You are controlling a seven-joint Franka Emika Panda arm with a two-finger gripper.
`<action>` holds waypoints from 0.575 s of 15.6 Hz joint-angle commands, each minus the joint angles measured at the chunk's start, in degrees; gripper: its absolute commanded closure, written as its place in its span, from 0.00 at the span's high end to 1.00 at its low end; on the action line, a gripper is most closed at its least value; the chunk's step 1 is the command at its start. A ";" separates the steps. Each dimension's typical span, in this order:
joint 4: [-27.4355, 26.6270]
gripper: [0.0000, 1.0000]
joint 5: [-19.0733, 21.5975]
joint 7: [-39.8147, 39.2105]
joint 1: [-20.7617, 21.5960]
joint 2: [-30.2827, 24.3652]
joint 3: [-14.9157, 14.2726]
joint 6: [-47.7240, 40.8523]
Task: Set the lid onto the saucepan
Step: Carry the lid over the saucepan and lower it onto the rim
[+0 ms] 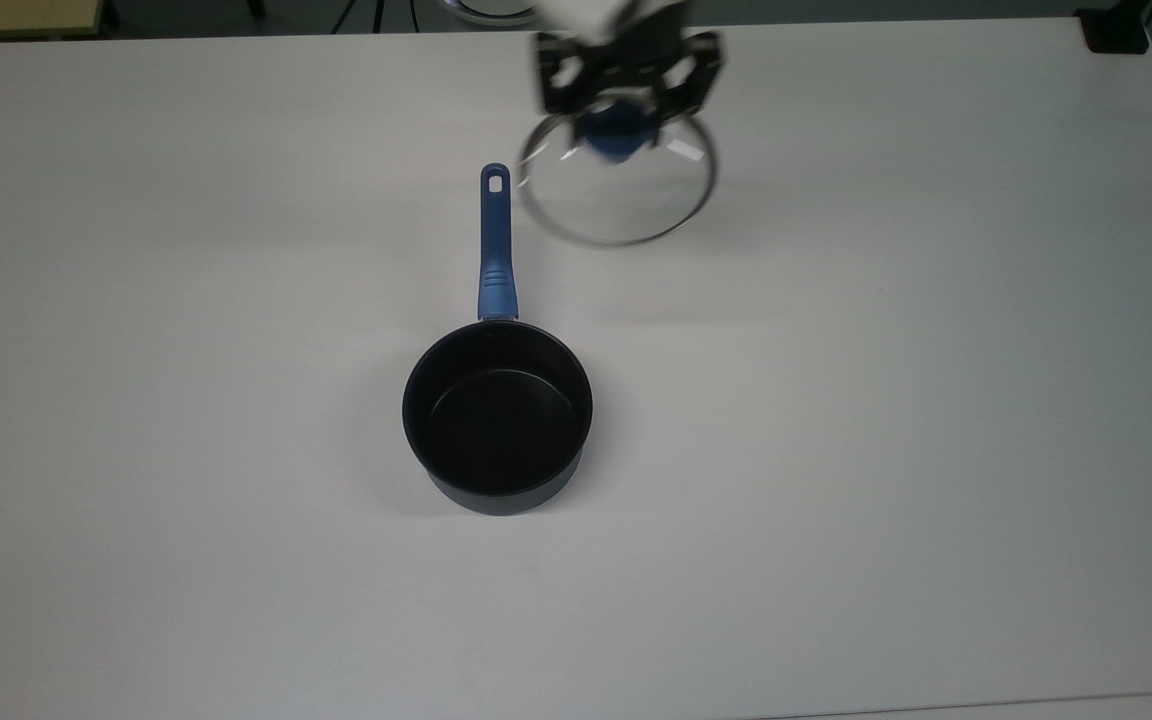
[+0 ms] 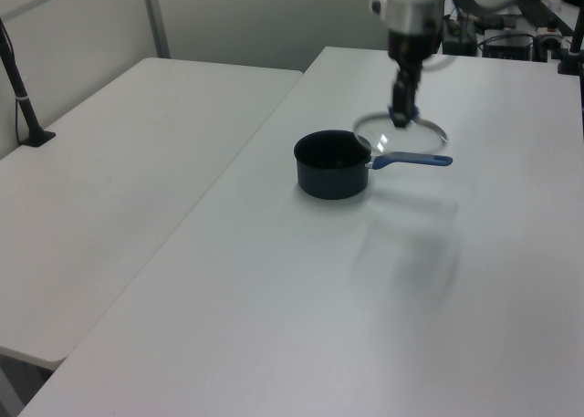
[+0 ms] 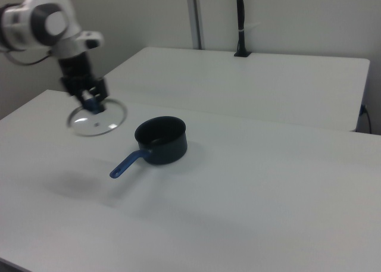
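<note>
In the top view the near stretch of the white worktop lies bare, and the first thing met going away from the camera is the saucepan, standing upright with its black inside open and nothing on it. Its long blue handle runs straight away from the bowl toward the top view's upper edge, so the pan's long axis points almost at the arm. Just beyond the handle's slotted end, and a little to the top view's right of it, hangs the lid, a clear glass disc with a steel rim, clear of the worktop with its faint shadow thrown on the surface below. The claw is clenched on the lid's blue knob, one finger on either side, and the disc hangs roughly level beneath it. In the left view the lid floats above and to the left view's right of the pan, over the handle; in the right view it sits to the right view's left of the bowl, well apart from the rim. Judging by this, the coming move is a carry along the handle's line toward the bowl, then a level descent until the steel rim seats all round.
</note>
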 commanded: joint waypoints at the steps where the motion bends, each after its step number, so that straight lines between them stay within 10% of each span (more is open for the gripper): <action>1: 13.84 0.51 -0.19 3.40 0.99 9.79 -6.84 -1.83; 9: 18.70 0.51 -2.83 9.72 2.66 19.74 -10.55 5.54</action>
